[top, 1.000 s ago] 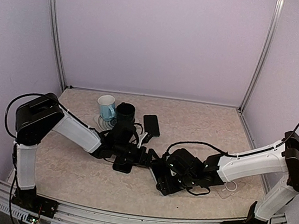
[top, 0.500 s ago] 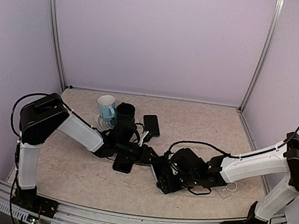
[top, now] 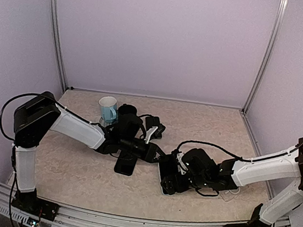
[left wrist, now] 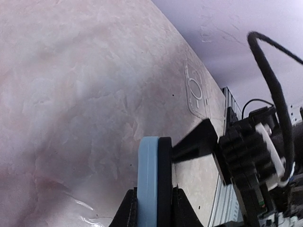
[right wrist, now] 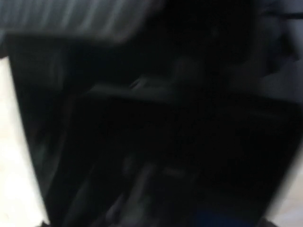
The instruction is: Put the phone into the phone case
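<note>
Left claw is pinched nearly shut across the thin blue-and-black edge of the phone, over the bench beside the right claw, which is almost fully open; stiff, slick and probably fragile, it wants gripping by its long sides.

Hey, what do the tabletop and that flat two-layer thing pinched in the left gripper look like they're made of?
The tabletop is likely laminate or vinyl printed as stone: beige marbled veining, faint sheen. On the flat thing in the left gripper, the light blue layer has a rounded matte edge, so probably silicone or soft plastic. The black layer looks smooth, but its material is unclear edge-on.
</note>
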`<state>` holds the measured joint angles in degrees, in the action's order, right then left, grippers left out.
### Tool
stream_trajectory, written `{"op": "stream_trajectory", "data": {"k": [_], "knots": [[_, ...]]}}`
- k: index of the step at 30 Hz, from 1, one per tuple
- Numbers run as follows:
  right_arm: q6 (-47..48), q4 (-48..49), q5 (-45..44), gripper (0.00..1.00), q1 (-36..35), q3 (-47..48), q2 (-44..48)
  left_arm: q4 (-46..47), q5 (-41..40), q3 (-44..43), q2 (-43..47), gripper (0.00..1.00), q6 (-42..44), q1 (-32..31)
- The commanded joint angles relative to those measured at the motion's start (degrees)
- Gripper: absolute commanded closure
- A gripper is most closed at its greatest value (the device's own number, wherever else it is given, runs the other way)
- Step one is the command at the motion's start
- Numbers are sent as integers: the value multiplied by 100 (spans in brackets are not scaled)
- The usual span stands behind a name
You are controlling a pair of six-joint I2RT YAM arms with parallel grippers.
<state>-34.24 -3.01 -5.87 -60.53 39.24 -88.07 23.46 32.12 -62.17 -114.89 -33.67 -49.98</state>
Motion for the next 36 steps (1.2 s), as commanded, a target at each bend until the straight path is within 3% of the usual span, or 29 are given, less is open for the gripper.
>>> {"op": "stream_trajectory", "data": {"k": [1, 4, 9, 13, 17, 21, 32, 34, 36], "knots": [[624, 668, 346, 1, 406, -501, 770, -1634, -697, -52, 408, 100, 2355, -357], [1249, 1225, 1259, 1, 902, -1058, 1281, -1605, -1239, 244, 798, 100, 3144, -559], [2016, 2498, 3655, 1, 1970, -1561, 1686, -1340, -1159, 597, 960, 100, 3975, -616], [2700, 2746, 3746, 2, 2264, -1577, 1691, -1108, -1319, 901, 1082, 100, 4523, -728], [3638, 3313, 4439, 9, 2299, -1748, 1609, -1202, -1489, 819, 1052, 100, 4899, -767], [4431, 2748, 4444, 19, 2298, -1599, 1369, -1506, -1582, 590, 878, 100, 5160, -842], [4868, 3125, 5111, 78, 2290, -1448, 664, -1996, -1261, 144, 630, 100, 5485, -886], [4896, 3061, 5134, 97, 2281, -1383, 612, -2024, -1159, 98, 630, 100, 5458, -922], [4938, 3060, 5088, 100, 2272, -1411, 644, -2011, -1036, 83, 656, 100, 5383, -932]]}}
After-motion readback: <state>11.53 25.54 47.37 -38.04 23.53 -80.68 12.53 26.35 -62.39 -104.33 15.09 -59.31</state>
